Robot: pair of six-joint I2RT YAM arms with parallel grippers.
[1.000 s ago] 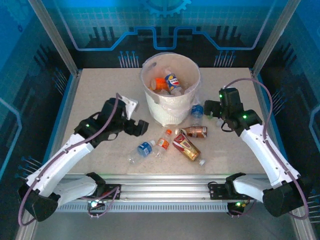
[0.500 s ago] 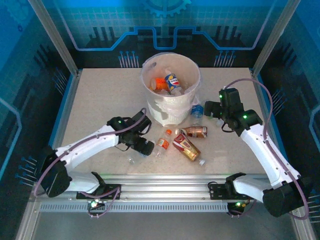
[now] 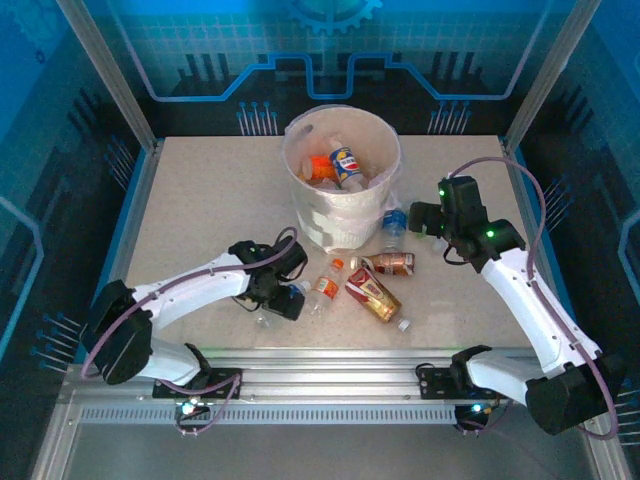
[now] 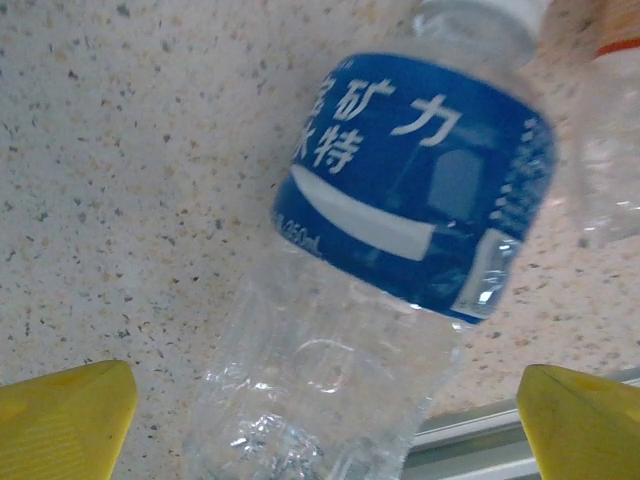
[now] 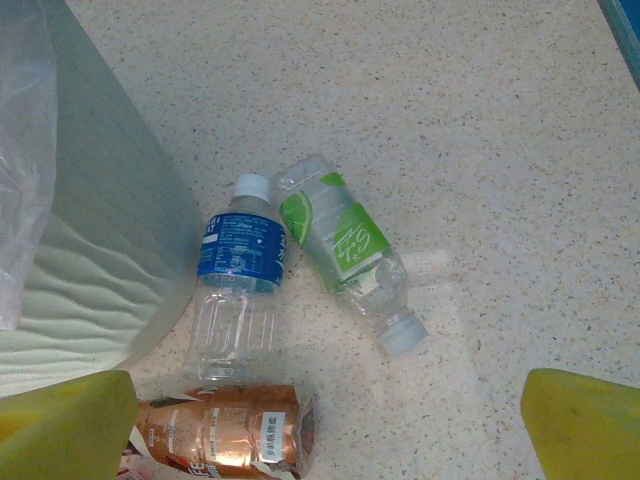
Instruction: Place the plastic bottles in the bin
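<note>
Top external view is showing us the plastic bottles [image 3: 392, 263] in two groups. Some are lying inside the bin [image 3: 330, 228], where we are making out an orange-labelled bottle [image 3: 320, 167] and a bottle with a blue and yellow label [image 3: 347, 162]. The others are lying loose on the table [image 3: 200, 200], just in front of the bin and to its right. Closest to the bin's wall, a white-capped blue-labelled bottle [image 5: 240, 275] is lying almost against it. A green-labelled bottle [image 5: 345, 245] is resting just beside its cap end and angling away to the right, and a brown bottle [image 5: 225, 430] is lying crosswise below them. Nearer to us, a crushed red and gold bottle [image 3: 375, 298], an orange-capped bottle [image 3: 323, 286] and a second blue-labelled bottle [image 4: 420, 190] are lying close together. The left gripper [image 4: 325, 420] is hanging over that last one. We are seeing its yellow fingertips [image 4: 65, 415] standing wide apart on either side of the bottle's clear body, each with a gap to the plastic, so it is open and gripping nothing. The right gripper [image 5: 330, 430] is hovering beside the bin above the white-capped bottle and its neighbours, its jaws likewise spread wide and holding nothing. The bin is standing in the middle of the table's far half, well apart from both arm bases.
</note>
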